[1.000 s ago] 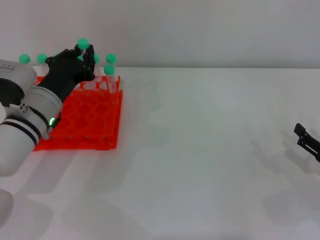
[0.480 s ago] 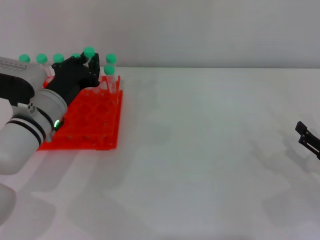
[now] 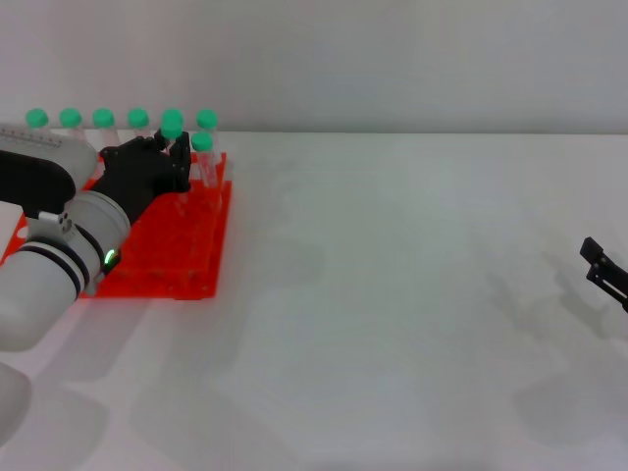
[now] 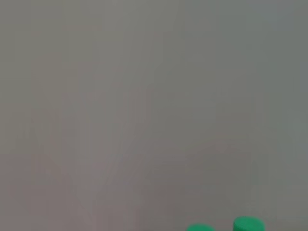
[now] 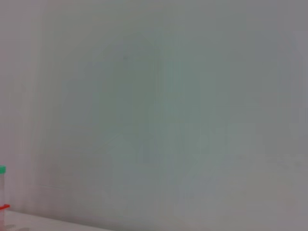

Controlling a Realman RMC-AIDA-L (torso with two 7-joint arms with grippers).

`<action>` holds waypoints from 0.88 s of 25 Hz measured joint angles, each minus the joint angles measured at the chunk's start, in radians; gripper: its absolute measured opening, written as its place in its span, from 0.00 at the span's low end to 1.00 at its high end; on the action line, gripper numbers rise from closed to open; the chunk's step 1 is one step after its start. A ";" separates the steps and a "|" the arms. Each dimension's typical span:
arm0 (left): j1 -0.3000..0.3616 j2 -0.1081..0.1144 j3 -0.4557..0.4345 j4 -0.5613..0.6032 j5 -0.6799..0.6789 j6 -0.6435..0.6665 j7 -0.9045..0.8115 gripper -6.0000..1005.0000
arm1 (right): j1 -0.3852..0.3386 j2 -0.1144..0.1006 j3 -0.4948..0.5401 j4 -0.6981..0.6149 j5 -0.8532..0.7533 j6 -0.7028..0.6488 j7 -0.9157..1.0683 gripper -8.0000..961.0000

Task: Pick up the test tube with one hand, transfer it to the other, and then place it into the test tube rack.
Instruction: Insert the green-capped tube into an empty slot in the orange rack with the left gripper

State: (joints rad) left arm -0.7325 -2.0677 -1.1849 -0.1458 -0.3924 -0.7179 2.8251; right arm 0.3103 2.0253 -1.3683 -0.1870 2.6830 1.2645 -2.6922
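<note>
My left gripper [image 3: 177, 149] sits over the far end of the test tube rack [image 3: 167, 250], its black fingers [image 3: 183, 157] pinched around the test tube [image 3: 173, 137], just under its green cap. The tube stands upright between my fingertips with its lower part down among the holes of the second row from the far edge; I cannot tell whether its tip rests on the rack's lower tier. Just beside my fingers, toward my right, another green-capped tube [image 3: 202, 149] stands in the same row. Beyond my fingertips a line of six green-capped tubes [image 3: 103, 120] fills the farthest row of the rack. From my left wrist, only two green caps [image 4: 248, 224] show at the edge against a blank grey wall. My right gripper [image 3: 606, 276] hangs low over the white table [image 3: 412, 294], well apart from the rack on the far right; so little of it shows that I cannot tell how it is set.
</note>
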 joint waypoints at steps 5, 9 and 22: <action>0.007 -0.004 -0.005 0.000 0.043 0.010 0.000 0.22 | -0.005 0.001 0.000 0.003 0.000 0.013 0.000 0.91; 0.009 -0.006 -0.007 0.000 0.045 0.009 0.000 0.24 | -0.006 0.001 0.001 0.003 0.001 0.018 0.000 0.91; 0.074 -0.008 -0.019 -0.016 0.041 -0.047 0.001 0.34 | -0.006 0.000 0.003 0.003 0.006 0.021 0.000 0.91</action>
State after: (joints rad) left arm -0.6586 -2.0755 -1.2038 -0.1618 -0.3509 -0.7646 2.8258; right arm 0.3047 2.0249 -1.3656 -0.1840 2.6887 1.2857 -2.6921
